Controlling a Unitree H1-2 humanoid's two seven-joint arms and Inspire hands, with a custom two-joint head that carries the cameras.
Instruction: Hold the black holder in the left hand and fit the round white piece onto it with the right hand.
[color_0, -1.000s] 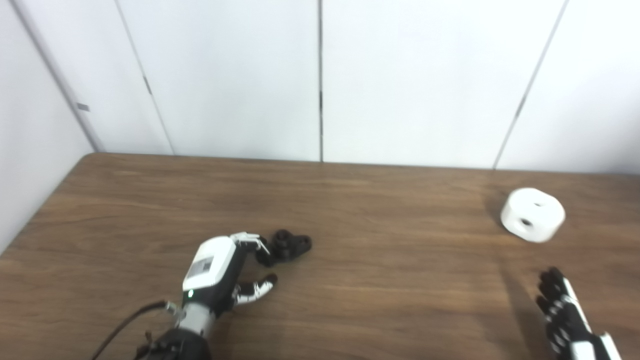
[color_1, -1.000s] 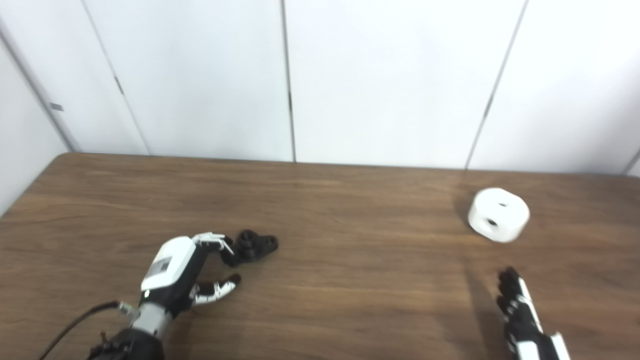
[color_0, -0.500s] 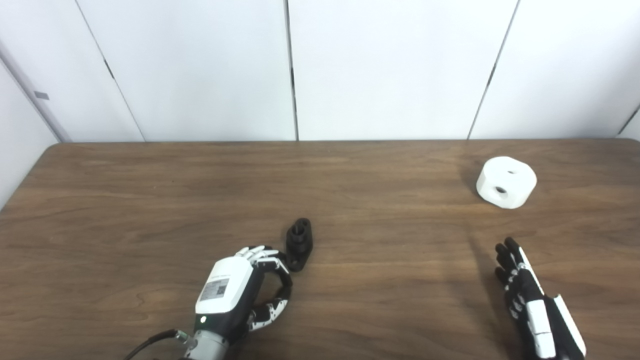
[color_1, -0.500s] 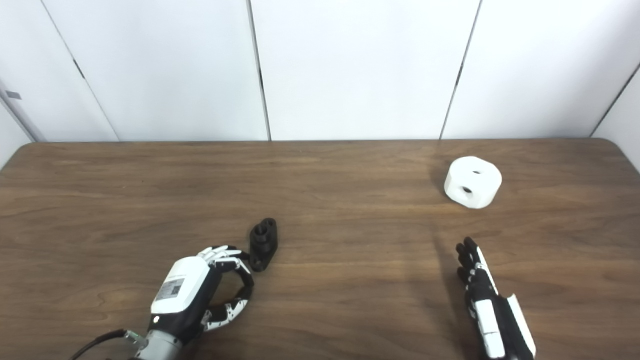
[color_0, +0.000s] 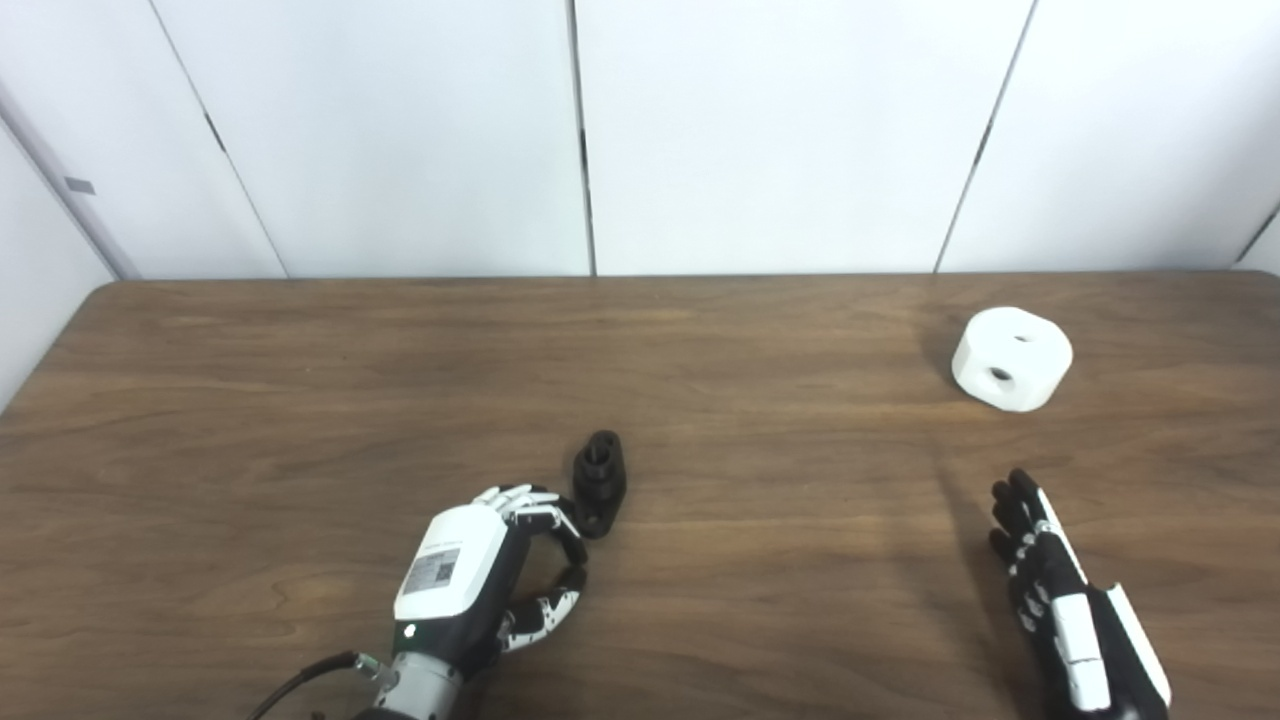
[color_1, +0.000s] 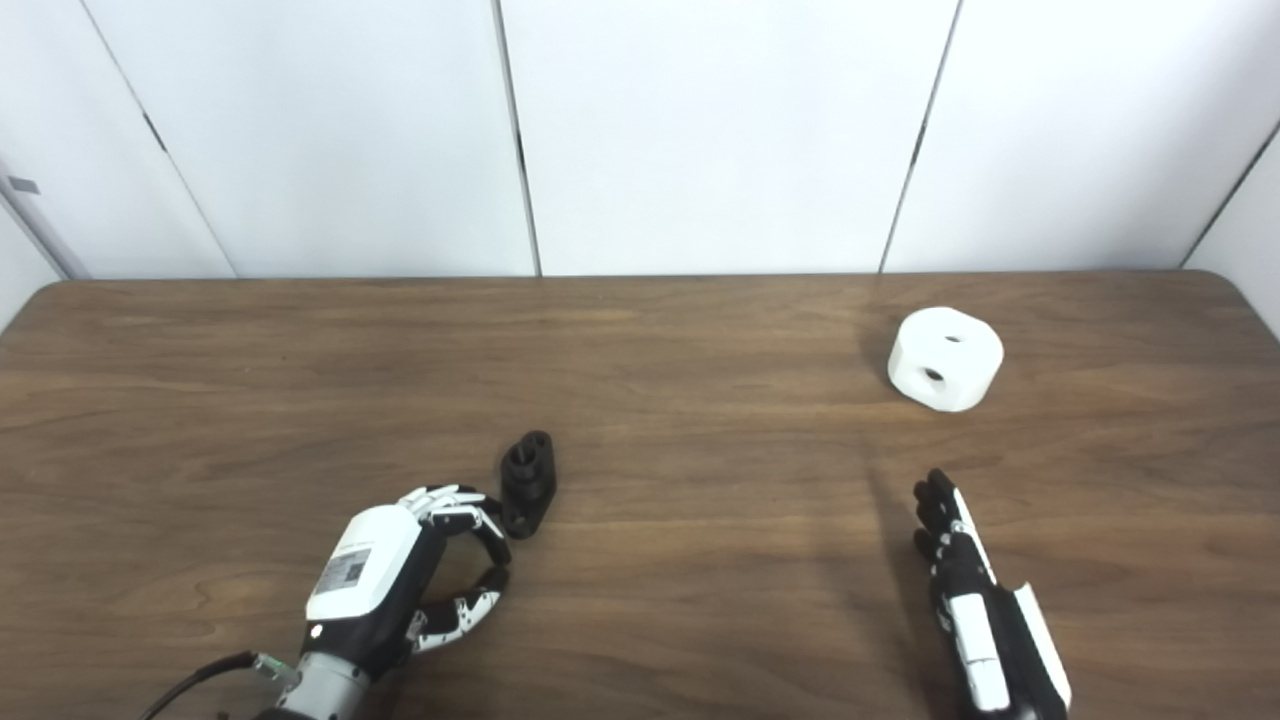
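The black holder (color_0: 598, 483) lies on the wooden table (color_0: 300, 400) near the front middle. My left hand (color_0: 470, 575) is just to its lower left, fingers curled and apart, fingertips close to the holder's near end; it holds nothing. The round white piece (color_0: 1011, 358), a short cylinder with two holes, sits at the far right of the table. My right hand (color_0: 1065, 605) is flat with fingers stretched out, at the front right, well short of the white piece and empty.
White wall panels (color_0: 780, 130) rise behind the table's back edge. A black cable (color_0: 300, 680) runs from my left wrist at the bottom edge. Bare wood lies between the holder and the white piece.
The camera swung right and settled between the earliest frames and now. In the last half second the left hand shifted slightly near the holder; the right hand hardly moved.
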